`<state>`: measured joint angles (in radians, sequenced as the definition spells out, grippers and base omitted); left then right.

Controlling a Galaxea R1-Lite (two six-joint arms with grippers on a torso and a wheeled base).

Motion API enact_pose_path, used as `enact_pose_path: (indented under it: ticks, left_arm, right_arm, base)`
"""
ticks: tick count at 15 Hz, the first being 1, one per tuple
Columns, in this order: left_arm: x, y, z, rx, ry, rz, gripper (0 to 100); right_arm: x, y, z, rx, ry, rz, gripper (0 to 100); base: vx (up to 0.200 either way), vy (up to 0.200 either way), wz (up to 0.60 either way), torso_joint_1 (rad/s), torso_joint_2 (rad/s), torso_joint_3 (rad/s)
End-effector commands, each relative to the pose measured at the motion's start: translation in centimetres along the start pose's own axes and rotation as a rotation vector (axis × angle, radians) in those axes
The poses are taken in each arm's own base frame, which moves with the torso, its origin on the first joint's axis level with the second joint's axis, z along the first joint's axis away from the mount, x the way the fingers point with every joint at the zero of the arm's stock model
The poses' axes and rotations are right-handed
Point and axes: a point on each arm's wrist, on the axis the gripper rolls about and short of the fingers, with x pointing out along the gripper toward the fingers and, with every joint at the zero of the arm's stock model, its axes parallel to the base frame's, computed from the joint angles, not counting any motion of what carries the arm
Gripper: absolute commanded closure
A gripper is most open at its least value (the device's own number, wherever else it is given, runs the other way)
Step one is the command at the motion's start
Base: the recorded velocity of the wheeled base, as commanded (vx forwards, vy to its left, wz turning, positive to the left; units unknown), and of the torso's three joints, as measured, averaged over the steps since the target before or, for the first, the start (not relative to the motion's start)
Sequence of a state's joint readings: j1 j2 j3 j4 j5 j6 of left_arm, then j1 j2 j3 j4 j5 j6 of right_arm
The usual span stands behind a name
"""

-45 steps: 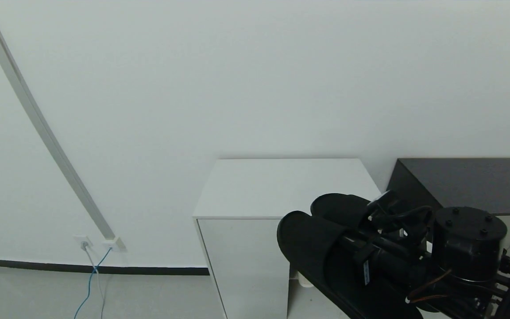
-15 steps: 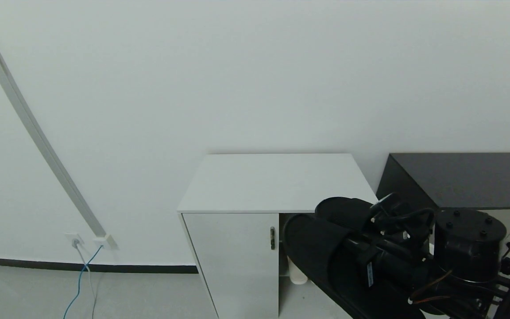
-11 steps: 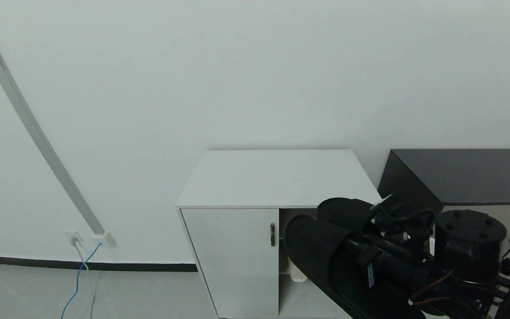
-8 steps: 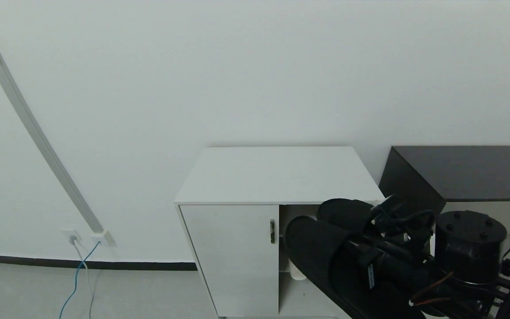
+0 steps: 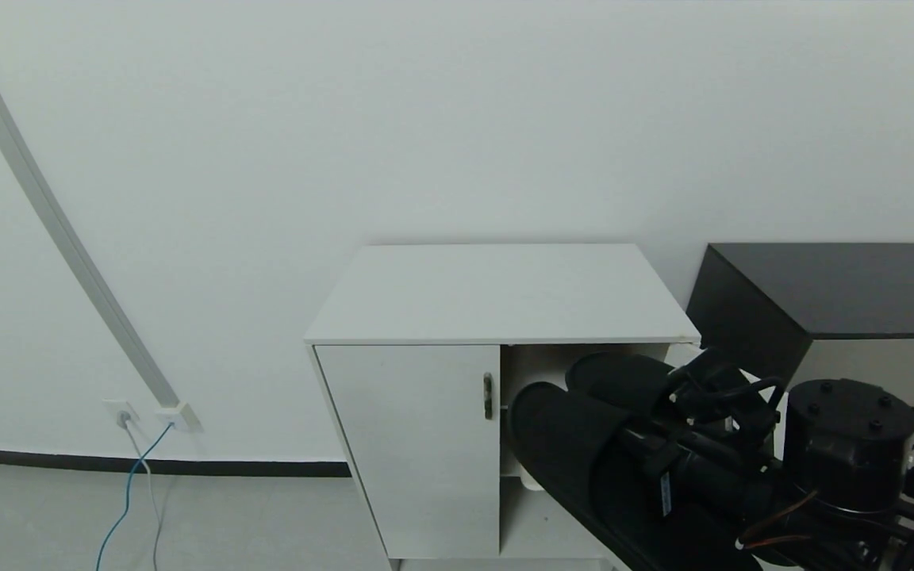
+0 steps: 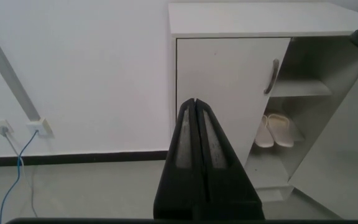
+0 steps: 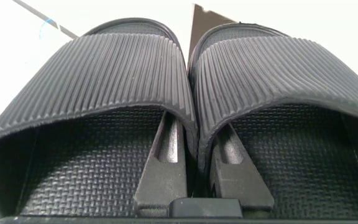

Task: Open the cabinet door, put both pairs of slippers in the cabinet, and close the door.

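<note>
Right gripper (image 7: 196,132) pinches the black slippers (image 5: 576,428) by their inner walls, before the open cabinet (image 5: 497,293).
Watch your entry: the toes could catch the shut door (image 5: 409,444) or shelf (image 6: 300,87), twisting the pair loose; left gripper (image 6: 196,109) is clenched empty.

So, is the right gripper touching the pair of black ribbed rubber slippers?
Touching. The right wrist view shows the right gripper with one finger inside each of the black ribbed rubber slippers, pressing their adjoining side walls together.
</note>
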<state>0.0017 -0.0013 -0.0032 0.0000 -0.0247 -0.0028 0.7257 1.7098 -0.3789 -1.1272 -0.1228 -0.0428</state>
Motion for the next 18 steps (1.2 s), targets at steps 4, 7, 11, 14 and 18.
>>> enact_pose_path:
  ticks: [4, 7, 11, 14, 18]
  left_arm:
    - [0.01, 0.00, 0.00, 0.000, 0.001, 0.000, 100]
    - [0.01, 0.00, 0.00, 0.000, 0.001, 0.000, 100]
    - [0.01, 0.00, 0.00, 0.000, 0.001, -0.002, 100]
    - [0.01, 0.00, 0.00, 0.000, 0.001, 0.000, 100]
    - [0.01, 0.00, 0.00, 0.000, 0.001, -0.002, 100]
  right_arm:
    - [0.04, 0.09, -0.19, -0.002, 0.008, 0.003, 100]
    - [0.07, 0.09, -0.22, -0.002, 0.009, 0.003, 100]
    - [0.02, 0.13, -0.30, -0.003, 0.012, 0.005, 100]
    - [0.10, 0.14, -0.40, -0.003, 0.017, 0.005, 100]
    - [0.08, 0.14, -0.44, -0.003, 0.018, 0.005, 100]
  base:
    - [0.000, 0.000, 0.00, -0.201, 0.49, 0.276]
    - [0.000, 0.000, 0.00, -0.227, 0.56, 0.325]
    - [0.000, 0.000, 0.00, -0.212, 0.54, 0.326]
    - [0.000, 0.000, 0.00, -0.186, 0.52, 0.325]
    - [0.000, 0.000, 0.00, -0.167, 0.50, 0.330]
